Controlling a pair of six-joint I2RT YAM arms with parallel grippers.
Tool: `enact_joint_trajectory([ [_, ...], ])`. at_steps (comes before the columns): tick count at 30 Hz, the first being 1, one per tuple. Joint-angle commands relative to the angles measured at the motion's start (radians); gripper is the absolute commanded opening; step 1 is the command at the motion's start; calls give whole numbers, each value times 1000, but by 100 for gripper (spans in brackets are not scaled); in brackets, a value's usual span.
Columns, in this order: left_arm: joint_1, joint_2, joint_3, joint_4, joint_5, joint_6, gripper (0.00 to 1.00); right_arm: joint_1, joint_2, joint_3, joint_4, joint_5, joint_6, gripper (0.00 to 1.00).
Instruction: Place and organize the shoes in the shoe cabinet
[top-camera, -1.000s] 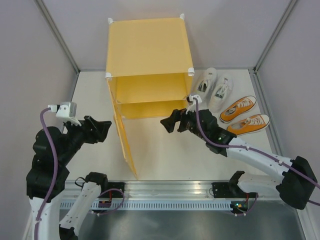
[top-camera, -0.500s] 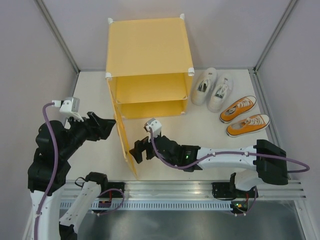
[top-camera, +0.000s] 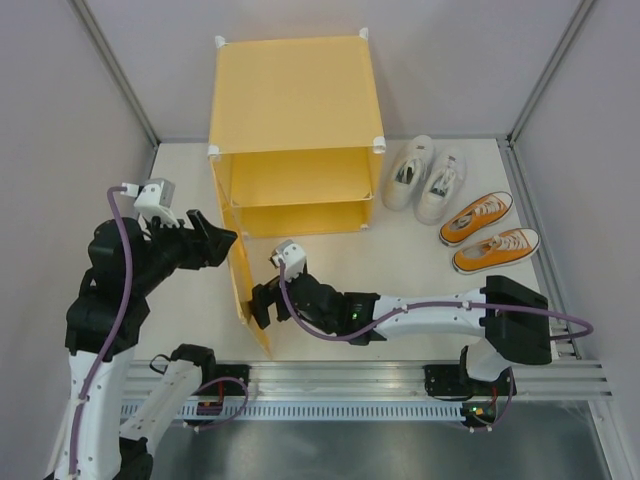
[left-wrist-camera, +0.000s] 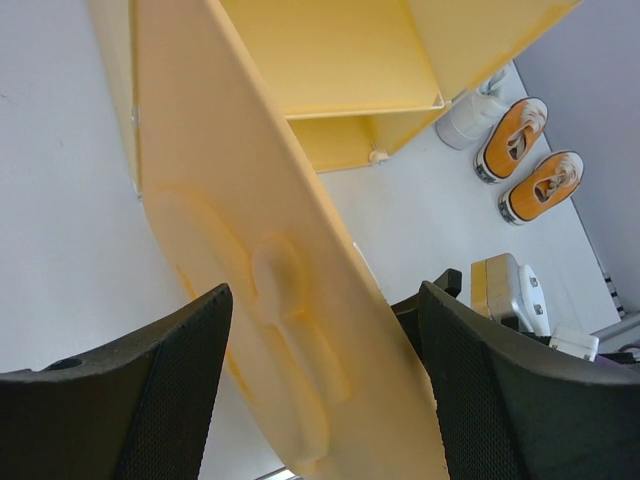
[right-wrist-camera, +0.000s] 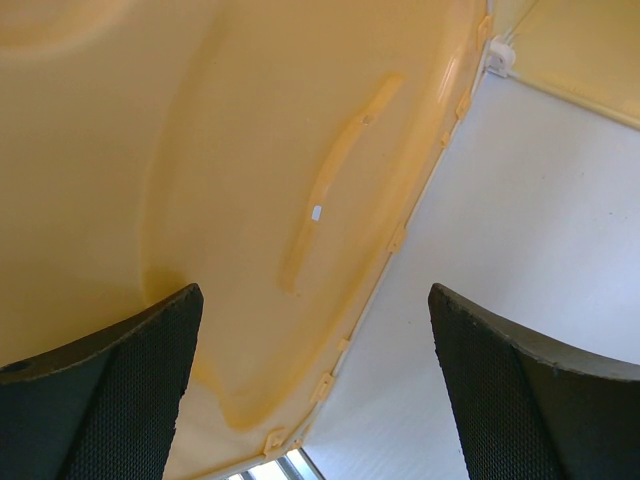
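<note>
The yellow-orange shoe cabinet (top-camera: 295, 100) stands at the back with its door (top-camera: 248, 285) swung open toward me. The white pair (top-camera: 425, 175) and the orange pair (top-camera: 478, 217) lie on the table right of it. My left gripper (top-camera: 215, 245) is open at the door's outer face. In the left wrist view the door (left-wrist-camera: 270, 280) stands between the open fingers (left-wrist-camera: 130, 400). My right gripper (top-camera: 262, 305) is open and empty at the door's inner face (right-wrist-camera: 250, 180). Both grippers hold nothing.
The inner shelf (top-camera: 300, 205) splits the cabinet into two bare compartments. The left wrist view shows the orange shoes (left-wrist-camera: 530, 160) and a white shoe (left-wrist-camera: 470, 115) beyond the cabinet. Grey walls close in both sides. A metal rail (top-camera: 340, 385) runs along the near edge.
My right arm has swung left from beside the white shoes to the door's inner face. My left gripper has moved closer to the door's outer face.
</note>
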Motion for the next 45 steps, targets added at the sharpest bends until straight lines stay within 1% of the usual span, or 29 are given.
enact_joint_trajectory([
  [1,0,18,25,-1,13,50,78,28,25,63,64,-21,-3,98],
  [5,0,35,6,-1,16,79,73,28,8,66,25,16,-7,98],
  [6,0,35,2,-3,11,84,72,28,-24,61,14,25,-7,98],
  [8,0,29,-9,-1,11,92,65,28,-66,28,-15,70,-9,98],
  [14,-11,-17,-69,48,18,115,56,-11,-317,-129,-109,152,31,98],
  [15,-11,-23,-81,57,22,118,54,-18,-393,-150,-153,169,40,98],
  [17,-13,-34,-109,79,27,125,54,-44,-475,-206,-240,241,81,98],
  [18,-14,-44,-124,97,39,128,54,-76,-554,-233,-274,293,124,98],
  [19,-16,-49,-132,106,48,130,54,-101,-596,-244,-363,313,141,98],
  [20,-19,-54,-142,126,54,131,54,-166,-672,-264,-394,335,158,98],
  [22,-20,-69,-153,141,73,130,54,-253,-762,-269,-483,337,172,98],
  [23,-20,-72,-158,148,76,130,53,-346,-782,-264,-509,337,169,98],
  [25,-20,-83,-165,169,83,128,53,-441,-800,-238,-569,311,136,98],
  [26,-20,-86,-176,172,84,125,53,-522,-794,-229,-580,295,126,98],
  [27,-20,-87,-181,180,84,124,53,-567,-782,-218,-593,276,117,98],
  [28,-20,-87,-185,181,80,124,53,-607,-740,-212,-589,205,97,98],
  [29,-20,-89,-188,181,79,121,53,-692,-712,-200,-581,159,93,98],
  [30,-20,-89,-190,183,77,119,53,-743,-678,-195,-565,107,91,98],
  [31,-20,-87,-190,185,77,121,53,-789,-608,-184,-545,-10,91,98],
  [32,-20,-86,-190,183,77,121,53,-881,-571,-178,-528,-59,86,97],
  [34,-20,-86,-188,185,77,122,53,-949,-465,-146,-483,-154,85,95],
  [35,-22,-87,-190,185,77,122,53,-994,-434,-131,-471,-169,79,94],
  [36,-22,-86,-190,183,76,124,53,-1011,-404,-111,-454,-177,73,92],
  [37,-23,-89,-194,185,73,124,54,-1023,-349,-73,-445,-186,63,86],
  [39,-25,-94,-199,185,68,122,54,-1040,-295,-27,-431,-197,44,83],
  [42,-36,-97,-202,186,61,122,55,-1058,-181,87,-443,-222,33,72],
  [43,-43,-98,-201,185,53,124,55,-1061,-128,140,-448,-226,31,61],
  [44,-48,-100,-201,183,47,125,56,-1063,-101,170,-455,-222,33,54],
  [45,-52,-106,-201,185,42,128,56,-1066,-77,194,-475,-216,36,52],
])
